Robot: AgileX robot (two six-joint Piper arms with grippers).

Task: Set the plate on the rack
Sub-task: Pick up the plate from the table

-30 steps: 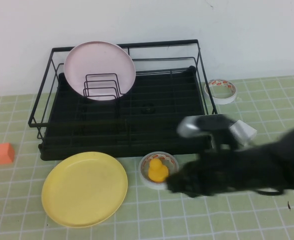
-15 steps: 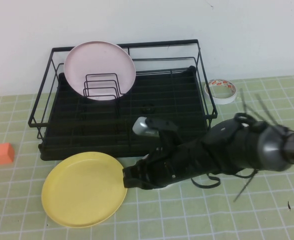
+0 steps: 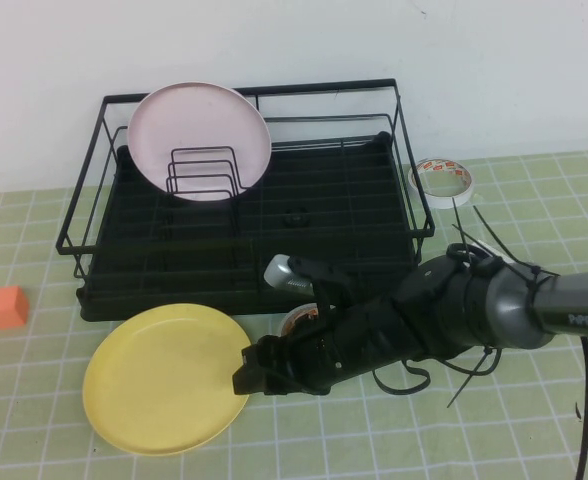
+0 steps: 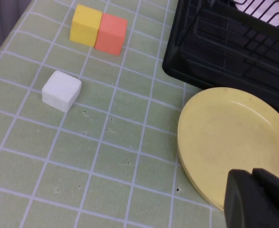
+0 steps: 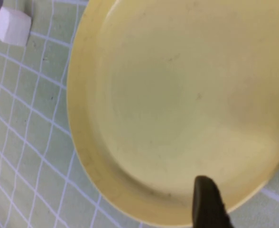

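The yellow plate lies flat on the green mat in front of the black wire rack. It also shows in the left wrist view and fills the right wrist view. My right gripper reaches across from the right, low at the plate's right edge. It is open: one finger is over the plate just inside the rim, the other is at the picture's edge outside the rim. My left gripper is out of the high view; its fingers are shut and empty high over the table, short of the plate.
A pale pink plate stands in the rack's back-left slots. A small white bowl is mostly hidden behind my right arm. A tape roll lies right of the rack. Orange and yellow blocks and a white cube lie far left.
My right arm has swung left along the rack's front, from right of the small bowl to the yellow plate's right edge. It now covers the bowl. The plate has not moved.
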